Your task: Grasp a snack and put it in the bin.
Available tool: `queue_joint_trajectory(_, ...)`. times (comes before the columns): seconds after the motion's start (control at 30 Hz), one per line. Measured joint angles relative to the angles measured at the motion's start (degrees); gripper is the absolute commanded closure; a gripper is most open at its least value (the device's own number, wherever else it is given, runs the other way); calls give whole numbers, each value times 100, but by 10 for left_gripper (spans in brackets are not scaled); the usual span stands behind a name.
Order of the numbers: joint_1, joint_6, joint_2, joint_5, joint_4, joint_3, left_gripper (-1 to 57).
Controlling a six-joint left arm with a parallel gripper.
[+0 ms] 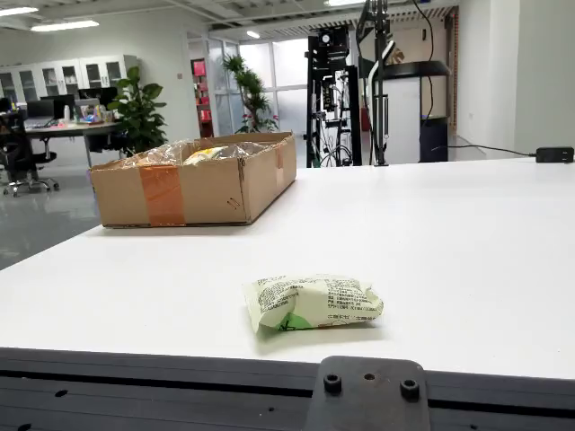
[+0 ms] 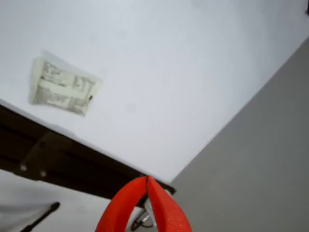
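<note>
While the snack [image 1: 313,303] lies flat near the table [image 1: 467,251] front edge, well apart from the cardboard bin [image 1: 193,184], I am in the approach step; my gripper [image 2: 147,181], tips pressed together and empty, must spread, then descend over it.

The worktop [image 1: 467,242] is seen bare around the snack packet [image 1: 313,303], which lies alone near the front edge, so it can be approached from above and every side. The cardboard box [image 1: 193,184] stands well apart at the far left corner, its top open and partly filled with packets.
</note>
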Motion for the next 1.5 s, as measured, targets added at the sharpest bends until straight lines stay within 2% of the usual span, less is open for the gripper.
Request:
queue_joint_trajectory(0.6,53,238,0,-3,0,0,554)
queue_joint_trajectory(0.87,34,-355,0,-162,3,4,548)
queue_joint_trajectory(0.97,36,-893,4,-223,10,13,511)
queue_joint_trajectory(1.3,-57,-3124,235,-271,64,103,317)
queue_joint_trajectory(1.5,-177,-3984,364,-204,284,124,225)
